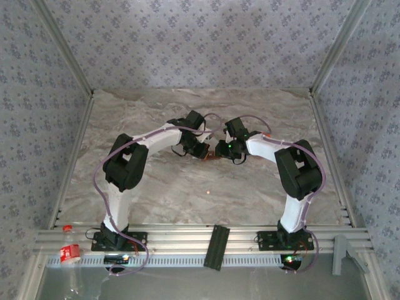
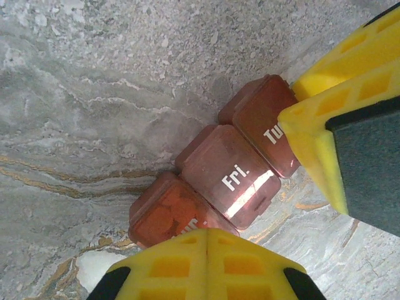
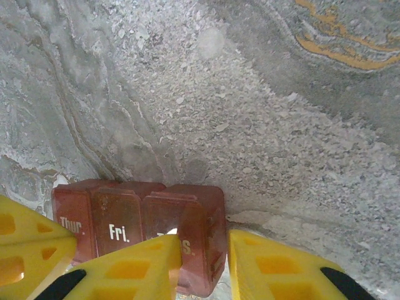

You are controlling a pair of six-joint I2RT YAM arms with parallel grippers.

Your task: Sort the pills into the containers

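The containers (image 2: 228, 175) are a dark reddish-brown strip of three joined lidded boxes marked Thur, Fri. and Tues, lying on the marble table (image 2: 94, 94) at its middle (image 1: 213, 156). Round pills (image 2: 164, 215) show through the lid of the Thur box. My left gripper (image 2: 207, 232) is shut, its yellow tips over the Thur lid. My right gripper (image 3: 205, 240) is shut on the Tues end box (image 3: 200, 212), one finger on the lid side and one on the end wall. Both grippers meet there: the left (image 1: 201, 150), the right (image 1: 225, 150). A tiny pale speck (image 1: 208, 192) lies nearer me.
Patterned walls and metal posts close the table in on three sides. A clear bottle with a red label (image 1: 69, 251) stands at the near left rail. A black strip (image 1: 217, 245) lies across the rail between the arm bases, with a grey bracket (image 1: 342, 251) at the near right.
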